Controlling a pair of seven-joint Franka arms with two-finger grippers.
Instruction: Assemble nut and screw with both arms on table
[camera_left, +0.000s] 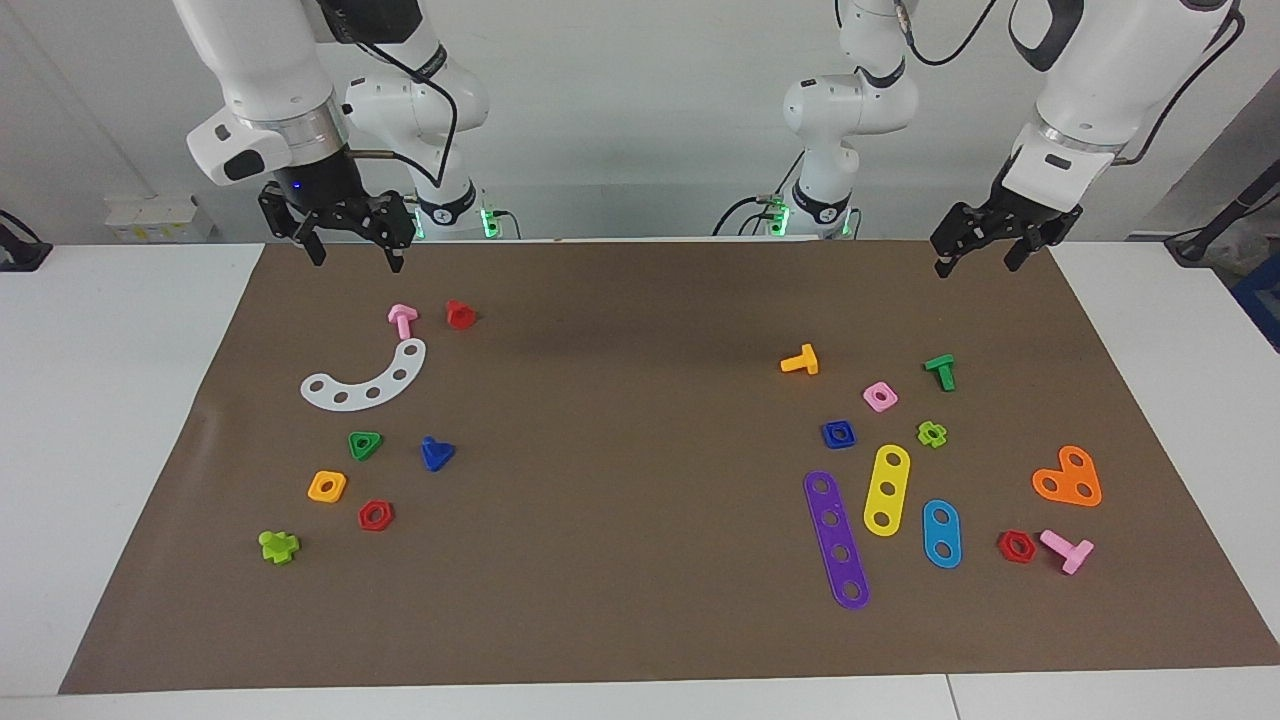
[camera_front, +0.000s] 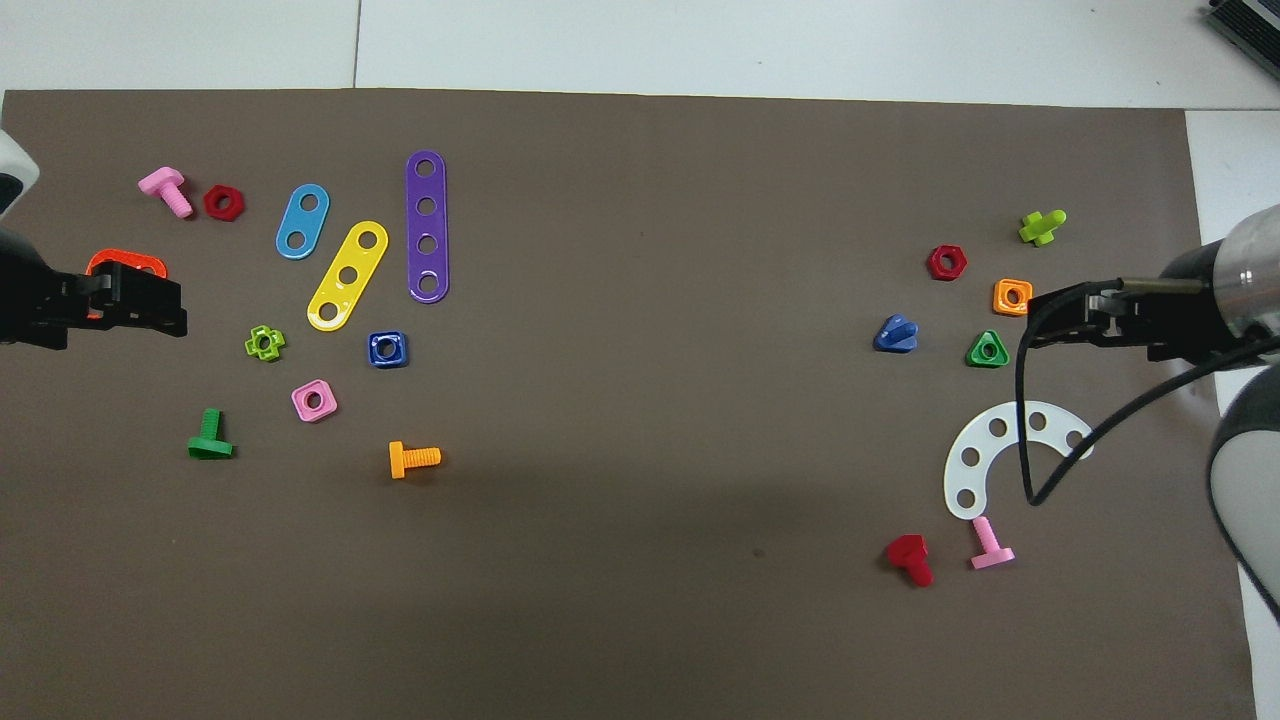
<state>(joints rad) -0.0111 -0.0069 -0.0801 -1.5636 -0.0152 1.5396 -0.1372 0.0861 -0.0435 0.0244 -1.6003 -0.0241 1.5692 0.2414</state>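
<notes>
The dark-blue square nut (camera_left: 838, 434) lies flat on the brown mat (camera_left: 640, 520) toward the left arm's end; it also shows in the overhead view (camera_front: 387, 349). The dark-blue screw (camera_left: 436, 453) with the triangular head lies toward the right arm's end, also in the overhead view (camera_front: 895, 334). My left gripper (camera_left: 976, 266) is open and empty, raised over the mat near its base; the overhead view (camera_front: 178, 305) shows it too. My right gripper (camera_left: 357, 262) is open and empty, raised over the mat; it shows in the overhead view (camera_front: 1030, 325).
Around the nut lie a pink square nut (camera_left: 880, 396), an orange bolt (camera_left: 800, 361), and purple (camera_left: 837, 540) and yellow (camera_left: 886, 489) strips. Around the screw lie a green triangular nut (camera_left: 365, 444), an orange-yellow square nut (camera_left: 327, 486), a red hex nut (camera_left: 375, 515) and a white arc (camera_left: 365, 380).
</notes>
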